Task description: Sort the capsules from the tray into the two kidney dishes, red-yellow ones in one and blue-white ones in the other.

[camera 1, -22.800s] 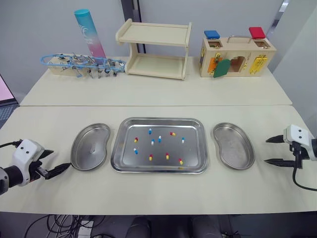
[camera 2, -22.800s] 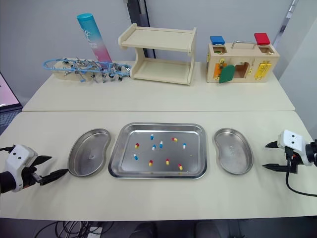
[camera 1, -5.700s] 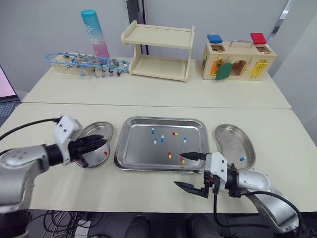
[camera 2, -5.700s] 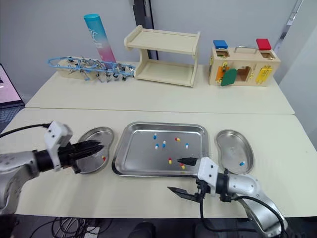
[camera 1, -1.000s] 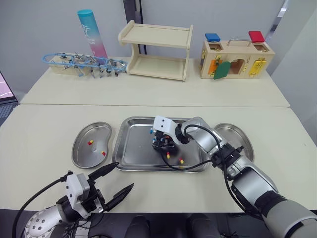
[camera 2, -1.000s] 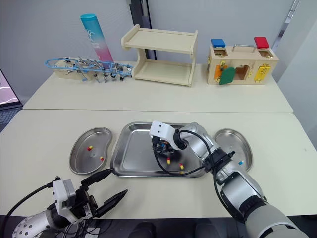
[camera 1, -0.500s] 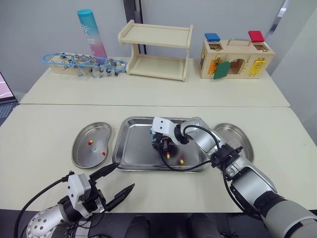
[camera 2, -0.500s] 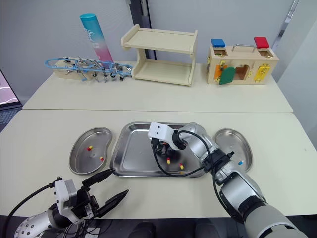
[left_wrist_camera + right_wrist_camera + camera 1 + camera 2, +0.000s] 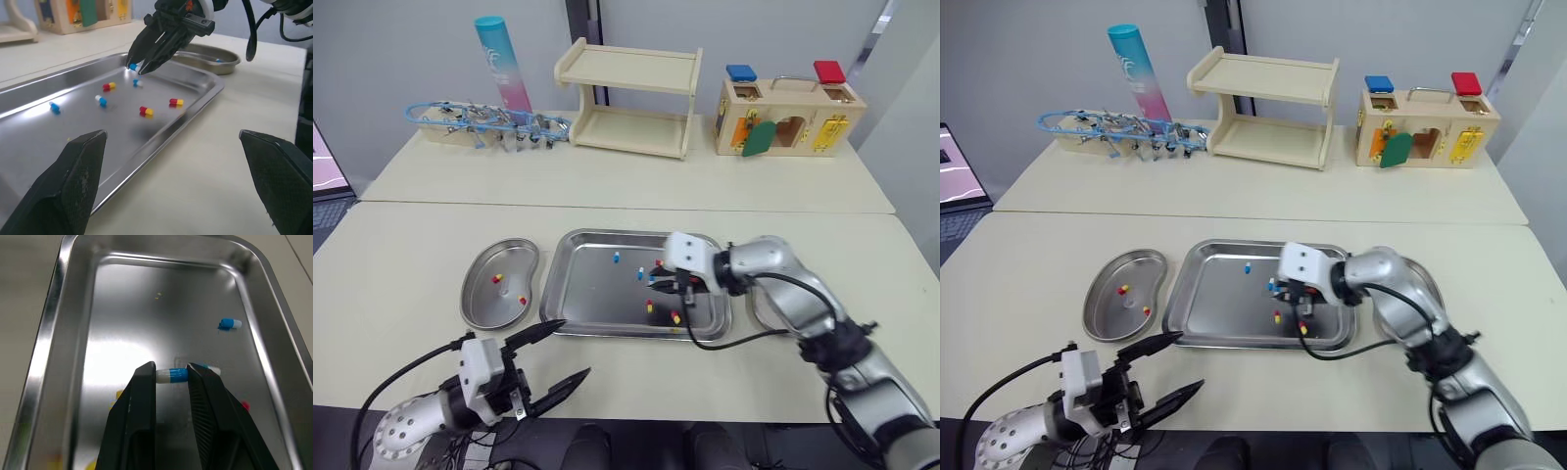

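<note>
- Right gripper (image 9: 171,368) is pinching a blue-white capsule (image 9: 171,375) crosswise between its narrowed fingertips. It is hovering over the right half of the tray (image 9: 558,299), and the capsule seems to be riding well clear of the tray floor.
- Left gripper (image 9: 578,346) is hanging low over the near edge of the table (image 9: 411,245), in front of the tray's near-left corner. Its fingers are spreading wide and carrying nothing.
- Left kidney dish (image 9: 480,294) is sitting just beside the tray's left end and holding two red-yellow capsules (image 9: 496,278), so it is serving as the red-yellow dish.
- Right kidney dish (image 9: 200,50) is lying just past the tray's right end, and in the head views the right arm is covering most of it. The left wrist view is showing one blue-and-white capsule (image 9: 216,60) resting inside it.
- Six loose capsules are lying scattered on the tray floor: three red-yellow ones (image 9: 145,111) and three blue-white ones (image 9: 100,100), most of them near the right gripper.
- Sorting is looking roughly a third done: three capsules are sitting in their dishes, one is in the grip, and six are waiting.
- The held capsule is likely heading for the right kidney dish, a short carry over the tray's right rim.
</note>
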`<action>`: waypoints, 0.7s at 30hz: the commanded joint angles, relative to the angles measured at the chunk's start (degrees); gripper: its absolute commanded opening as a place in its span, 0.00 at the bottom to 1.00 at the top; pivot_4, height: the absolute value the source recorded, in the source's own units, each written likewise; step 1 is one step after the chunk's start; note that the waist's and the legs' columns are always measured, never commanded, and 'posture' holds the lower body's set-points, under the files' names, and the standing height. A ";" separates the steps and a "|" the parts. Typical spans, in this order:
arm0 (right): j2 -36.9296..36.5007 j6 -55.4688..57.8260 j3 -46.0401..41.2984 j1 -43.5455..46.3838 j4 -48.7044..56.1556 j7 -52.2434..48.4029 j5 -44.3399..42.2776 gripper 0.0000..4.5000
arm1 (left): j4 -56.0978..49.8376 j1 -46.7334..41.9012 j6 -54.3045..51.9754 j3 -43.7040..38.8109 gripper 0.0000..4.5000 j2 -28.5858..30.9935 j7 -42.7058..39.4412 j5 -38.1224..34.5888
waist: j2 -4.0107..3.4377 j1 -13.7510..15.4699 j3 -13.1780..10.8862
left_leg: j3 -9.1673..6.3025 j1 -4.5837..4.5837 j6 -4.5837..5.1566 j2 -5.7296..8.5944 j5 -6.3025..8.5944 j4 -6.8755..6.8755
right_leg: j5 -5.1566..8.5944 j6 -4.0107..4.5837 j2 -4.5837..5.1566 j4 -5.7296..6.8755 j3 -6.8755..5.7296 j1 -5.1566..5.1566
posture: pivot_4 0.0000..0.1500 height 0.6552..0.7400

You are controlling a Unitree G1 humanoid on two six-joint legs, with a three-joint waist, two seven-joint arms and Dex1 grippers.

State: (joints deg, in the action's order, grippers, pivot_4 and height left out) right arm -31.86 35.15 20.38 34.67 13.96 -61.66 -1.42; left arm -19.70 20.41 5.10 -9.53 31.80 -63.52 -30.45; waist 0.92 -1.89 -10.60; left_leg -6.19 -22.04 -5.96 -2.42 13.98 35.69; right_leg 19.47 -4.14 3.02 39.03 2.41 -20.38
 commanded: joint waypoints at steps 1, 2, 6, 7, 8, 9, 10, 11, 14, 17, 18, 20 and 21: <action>-7.58 6.12 -9.14 -5.17 9.71 -0.51 -3.60 0.15 | -3.35 -3.43 -3.26 3.18 1.00 2.12 -2.09 -2.11 | -0.03 0.39 -0.04 | -0.01 0.00 0.00 0.01 0.00 0.00 | 0.00 0.00 0.00 -0.01 -0.01 0.01 | 1.00 1.00; -11.18 7.19 -12.54 -7.99 11.20 -0.86 -4.29 0.15 | -3.58 -5.46 -4.55 4.44 1.00 2.26 -2.22 -2.56 | -0.04 0.44 -0.05 | -0.02 -0.02 0.00 0.03 0.00 0.01 | 0.00 0.00 0.01 -0.04 -0.02 0.05 | 1.00 1.00; -20.03 7.18 -19.55 -14.74 11.57 -0.68 -5.23 0.15 | -3.97 -10.47 -6.87 7.22 1.00 1.78 -2.43 -3.60 | -0.04 0.18 -0.08 | 0.00 -0.02 0.01 0.07 0.00 0.02 | 0.00 -0.01 0.03 -0.07 -0.01 0.07 | 1.00 1.00; -21.90 6.93 -20.41 -15.95 10.83 -0.74 -5.12 0.15 | -4.08 -11.33 -7.02 7.75 1.00 1.66 -2.75 -3.77 | -0.05 -0.26 -0.09 | 0.00 0.01 0.01 0.06 0.00 0.01 | 0.00 -0.01 0.03 -0.06 0.00 0.07 | 1.00 1.00; -23.55 7.05 -21.23 -17.00 10.03 -0.59 -4.92 0.15 | -4.16 -12.07 -7.11 8.22 1.00 1.59 -3.11 -4.05 | -0.05 -0.61 -0.09 | 0.06 0.07 0.01 0.03 0.01 -0.01 | 0.00 -0.01 0.01 -0.05 0.07 0.07 | 1.00 1.00; -24.71 7.17 -21.76 -17.72 9.54 -0.42 -4.89 0.15 | -4.22 -12.53 -7.17 8.49 1.00 1.55 -3.38 -4.27 | -0.06 -0.88 -0.09 | 0.07 0.09 0.01 0.02 0.01 -0.01 | 0.00 -0.01 0.00 -0.04 0.08 0.07 | 1.00 1.00; -26.10 7.19 -22.10 -18.62 8.90 -0.35 -4.60 0.15 | -4.20 -13.01 -7.05 8.87 1.00 1.56 -3.77 -4.31 | -0.06 -1.04 -0.09 | 0.07 0.09 0.01 0.02 0.00 -0.03 | 0.00 -0.01 0.00 -0.04 0.08 0.07 | 1.00 1.00; -26.92 7.14 -22.19 -19.14 8.57 -0.22 -4.54 0.15 | -4.16 -13.24 -6.94 9.07 1.00 1.59 -4.00 -4.32 | -0.06 -1.06 -0.09 | 0.08 0.10 0.01 0.02 0.00 -0.02 | 0.00 -0.01 0.00 -0.04 0.08 0.08 | 1.00 1.00; -28.62 6.24 -21.67 -20.48 7.17 1.35 -3.31 0.15 | -3.89 -13.75 -6.73 9.68 1.00 1.36 -4.20 -4.05 | -0.04 -0.96 -0.10 | 0.07 0.07 0.01 0.03 0.00 0.00 | 0.00 -0.01 0.01 -0.05 0.08 0.10 | 1.00 1.00; -28.55 6.06 -21.02 -20.63 6.84 2.23 -3.69 0.22 | -3.87 -13.71 -6.60 9.77 1.00 1.36 -4.26 -4.06 | -0.04 -0.94 -0.10 | 0.07 0.06 0.01 0.03 0.00 0.02 | 0.00 -0.01 0.01 -0.05 0.08 0.09 | 1.00 1.00; -28.50 5.88 -20.76 -20.50 6.57 2.43 -3.73 0.31 | -3.91 -13.69 -6.57 9.75 1.00 1.35 -4.21 -4.04 | -0.04 -0.94 -0.11 | 0.07 0.06 0.01 0.03 0.00 0.02 | 0.00 -0.01 0.01 -0.05 0.07 0.09 | 1.00 1.00; -28.70 5.41 -20.32 -20.24 5.96 2.64 -3.69 0.42 | -4.15 -13.69 -6.66 9.72 1.00 1.36 -3.97 -4.02 | -0.04 -0.87 -0.11 | 0.07 0.05 0.01 0.03 0.00 0.01 | 0.00 -0.01 0.01 -0.05 0.07 0.09 | 1.00 1.00; -28.76 5.20 -20.23 -20.06 5.59 2.74 -3.69 0.49 | -4.26 -13.73 -6.72 9.73 1.00 1.32 -3.82 -4.01 | -0.04 -0.83 -0.11 | 0.07 0.05 0.01 0.03 0.00 0.02 | 0.00 -0.01 0.01 -0.05 0.07 0.09 | 1.00 1.00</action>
State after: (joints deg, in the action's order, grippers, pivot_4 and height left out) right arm -59.64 41.30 0.99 13.97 19.58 -59.50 -5.27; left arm -22.29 6.98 -2.08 -0.21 33.43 -67.09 -33.78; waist 0.89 -2.72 -10.71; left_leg -6.12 -21.99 -5.95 -2.39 13.98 35.70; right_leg 19.47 -4.15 3.03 38.97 2.48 -20.28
